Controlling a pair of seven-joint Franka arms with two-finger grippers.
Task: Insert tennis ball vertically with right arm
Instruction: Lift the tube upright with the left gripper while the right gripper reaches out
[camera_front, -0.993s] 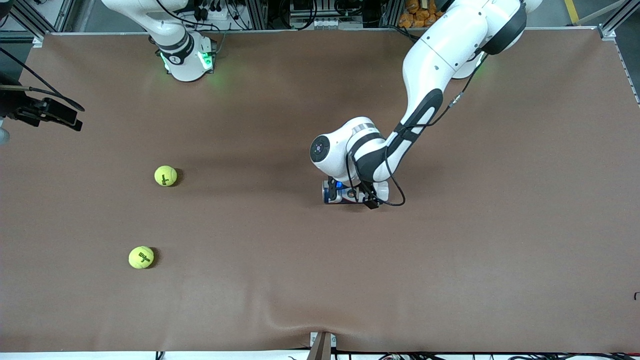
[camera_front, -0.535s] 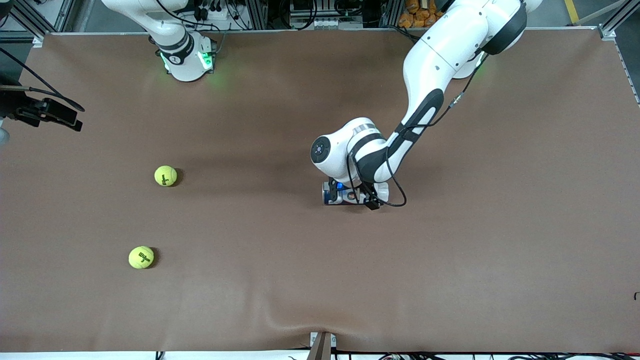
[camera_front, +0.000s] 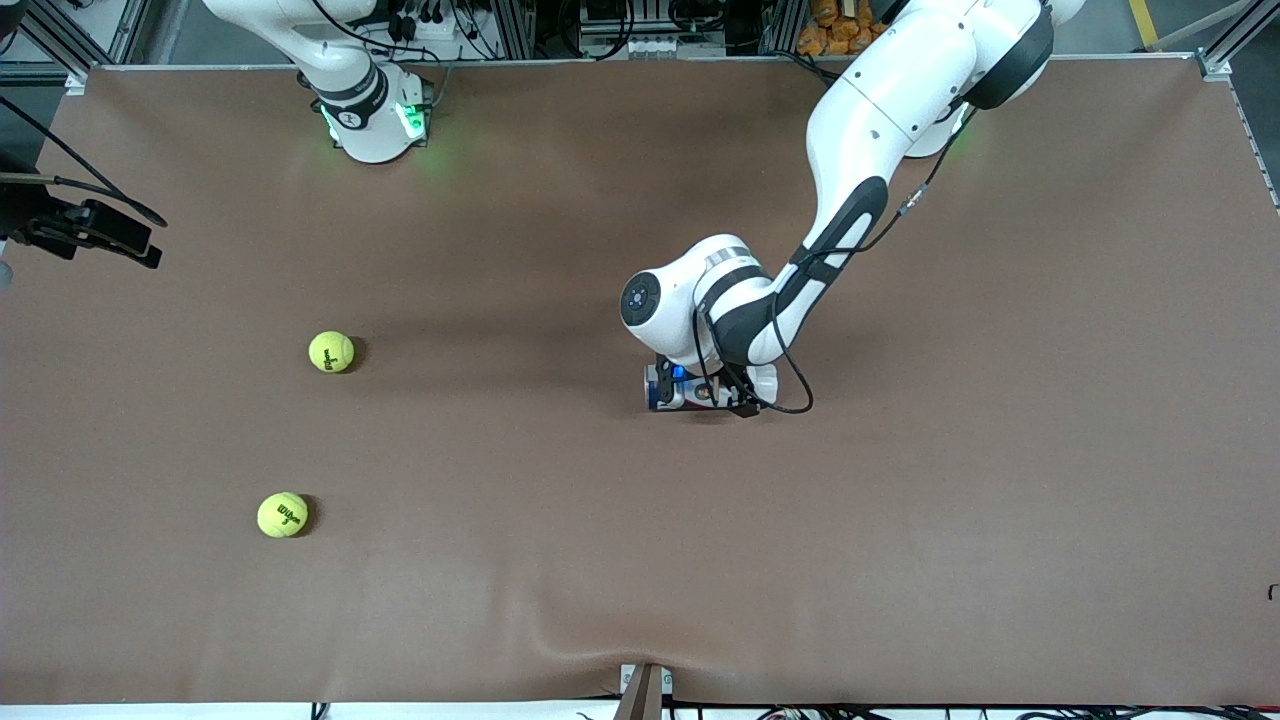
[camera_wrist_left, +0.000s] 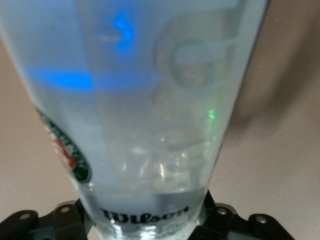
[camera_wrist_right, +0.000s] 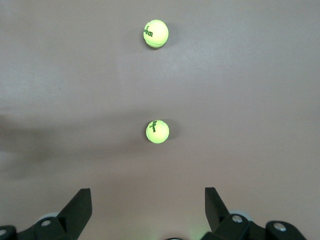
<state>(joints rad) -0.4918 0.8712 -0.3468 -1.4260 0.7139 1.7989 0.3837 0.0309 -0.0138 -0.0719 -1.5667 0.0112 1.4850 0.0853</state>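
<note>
Tennis balls sit toward the right arm's end: one (camera_front: 283, 515) nearest the front camera, another (camera_front: 331, 352) farther back. Mid-table, I see the left gripper (camera_front: 700, 392) clamped on the clear ball can (camera_wrist_left: 145, 115), which lies on its side, long axis along the table. Right gripper (camera_wrist_right: 147, 210) hangs spread wide above the balls.

Clear glossy plastic Wilson ball can (camera_wrist_left: 150, 125) is catching blue and green glints, walls smooth, printed label on its side. Two yellow-green felt tennis balls (camera_front: 331, 352) (camera_front: 283, 515) are looking fuzzy and matt, both toward the right arm's end of the table from the can. Brown table cover (camera_front: 900, 550) is reading matt, cloth-like, rippling at its front edge. Arm shells (camera_front: 870, 110) are showing glossy white plastic.
</note>
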